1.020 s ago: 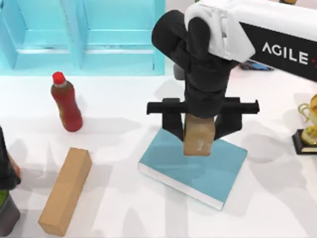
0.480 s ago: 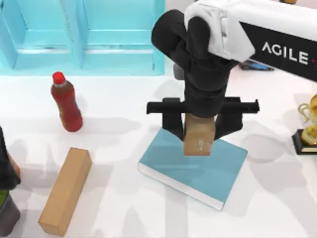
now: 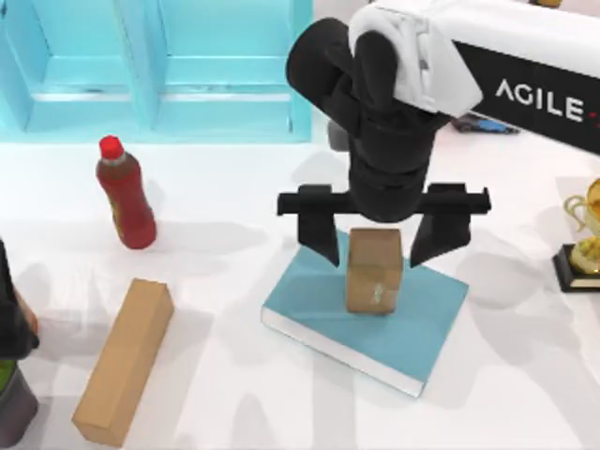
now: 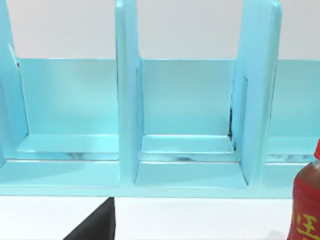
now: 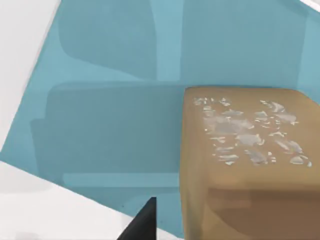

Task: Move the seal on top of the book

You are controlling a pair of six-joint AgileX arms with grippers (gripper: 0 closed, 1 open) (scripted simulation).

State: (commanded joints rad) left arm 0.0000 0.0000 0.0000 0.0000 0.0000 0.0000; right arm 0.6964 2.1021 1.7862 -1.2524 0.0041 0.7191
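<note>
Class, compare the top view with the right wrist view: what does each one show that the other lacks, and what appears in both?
Top view alone: the right gripper open, its fingers either side of the seal and apart from it, plus the red bottle, the long tan box, the turquoise shelf unit and a trophy at the table's right edge.

Right wrist view alone: the seal's pale shiny patch seen close up as scattered flakes.

Both: the seal standing on the book, with the book's teal cover around it.

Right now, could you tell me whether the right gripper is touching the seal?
Apart: the top view shows the right gripper open, with gaps either side of the seal.
</note>
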